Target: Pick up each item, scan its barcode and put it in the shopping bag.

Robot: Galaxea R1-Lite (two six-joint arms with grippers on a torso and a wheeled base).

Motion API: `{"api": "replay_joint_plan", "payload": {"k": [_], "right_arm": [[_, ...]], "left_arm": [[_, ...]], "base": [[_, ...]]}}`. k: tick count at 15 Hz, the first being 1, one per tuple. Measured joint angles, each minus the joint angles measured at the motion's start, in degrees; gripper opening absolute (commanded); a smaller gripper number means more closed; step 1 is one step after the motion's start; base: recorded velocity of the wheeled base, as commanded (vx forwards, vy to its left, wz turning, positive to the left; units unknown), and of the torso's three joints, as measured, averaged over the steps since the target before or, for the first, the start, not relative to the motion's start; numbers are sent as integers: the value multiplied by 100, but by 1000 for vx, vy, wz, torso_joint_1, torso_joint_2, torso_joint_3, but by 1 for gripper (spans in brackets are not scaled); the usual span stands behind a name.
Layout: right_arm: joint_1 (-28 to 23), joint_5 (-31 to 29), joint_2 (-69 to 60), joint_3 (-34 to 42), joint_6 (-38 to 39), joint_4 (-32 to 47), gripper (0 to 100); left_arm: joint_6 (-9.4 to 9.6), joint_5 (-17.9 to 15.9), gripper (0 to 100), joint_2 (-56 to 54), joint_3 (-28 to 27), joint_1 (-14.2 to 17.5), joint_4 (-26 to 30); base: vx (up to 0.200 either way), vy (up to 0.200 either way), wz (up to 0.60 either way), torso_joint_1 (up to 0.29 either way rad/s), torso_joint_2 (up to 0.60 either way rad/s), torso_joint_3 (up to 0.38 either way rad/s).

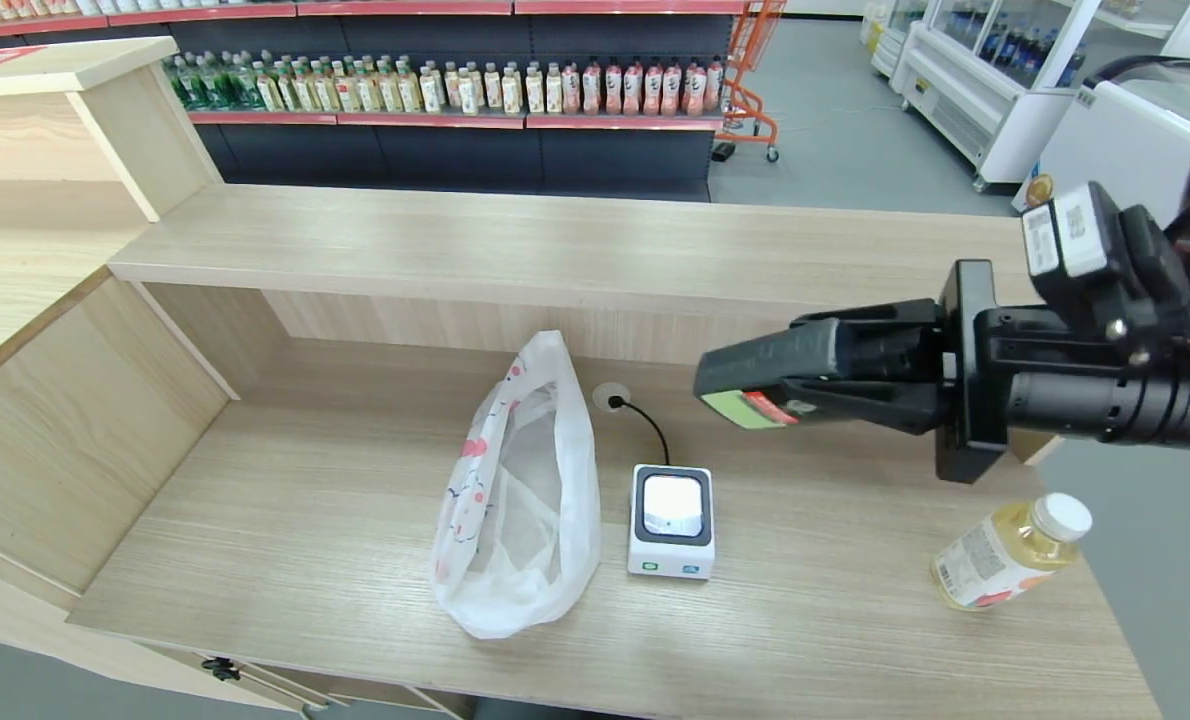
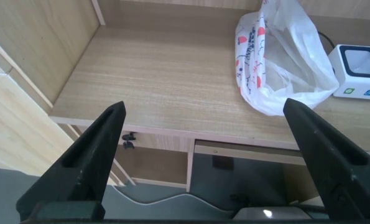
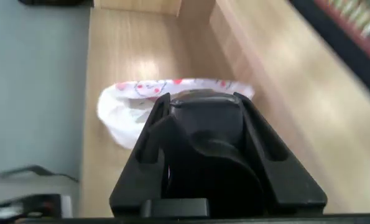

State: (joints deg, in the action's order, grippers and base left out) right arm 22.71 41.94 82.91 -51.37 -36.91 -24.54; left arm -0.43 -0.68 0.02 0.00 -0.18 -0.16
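the left gripper [image 2: 203, 109] hangs released, jaws spread wide, above the near edge of the wooden counter [image 1: 285, 520], to the left of the bag. the white shopping bag [image 1: 515, 490] with red print lies slumped mid-counter, its mouth open. just beside it on the right sits the small white barcode scanner [image 1: 671, 520], window up, its cable running to a hole at the back. up and to the right of the scanner, the right gripper [image 1: 730, 392] is clenched on a small green-and-red packet [image 1: 745, 410], held in the air. a bottle [image 1: 1010, 555] of yellow drink stands upright near the counter's right edge.
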Motion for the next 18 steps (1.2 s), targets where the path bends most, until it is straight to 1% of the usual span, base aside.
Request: {"api": "replay_joint_plan", "payload": {"k": [1,3,5,6,8,9,10,14,17,18], "right_arm": [[-213,-45,-110,190,873,18,0],[-572,-102,-293,634,3082,5,0],[-734,-140,-419,940,4810,-77,0],[-794,-200,-450,1056,5380,-143,0],[-841,-414,-375,1165,5930,-423,0],[-850,-538,-267,1193,6088,-622,0],[-857,-624,-177,1211,6127,-749,0],[-1048,-926,708,1106,6145,-1813,0],[-1112,-978,1384,1003,6154,-2188,0],[-1112,-975,1593,990,6162,-2445,0]], "left_arm": [[0,0,100,0,0,0,0],[0,-2,100,0,0,0,0],[0,-2,100,0,0,0,0],[0,0,100,0,0,-2,0],[0,-2,100,0,0,0,0],[0,0,100,0,0,0,0],[0,-2,100,0,0,0,0],[0,-2,100,0,0,0,0],[0,-2,100,0,0,-2,0],[0,0,100,0,0,-2,0]], "base": [[0,0,0,0,0,0],[0,0,0,0,0,0],[0,0,0,0,0,0],[0,0,0,0,0,0],[0,0,0,0,0,0],[0,0,0,0,0,0],[0,0,0,0,0,0],[0,0,0,0,0,0],[0,0,0,0,0,0],[0,0,0,0,0,0]]}}
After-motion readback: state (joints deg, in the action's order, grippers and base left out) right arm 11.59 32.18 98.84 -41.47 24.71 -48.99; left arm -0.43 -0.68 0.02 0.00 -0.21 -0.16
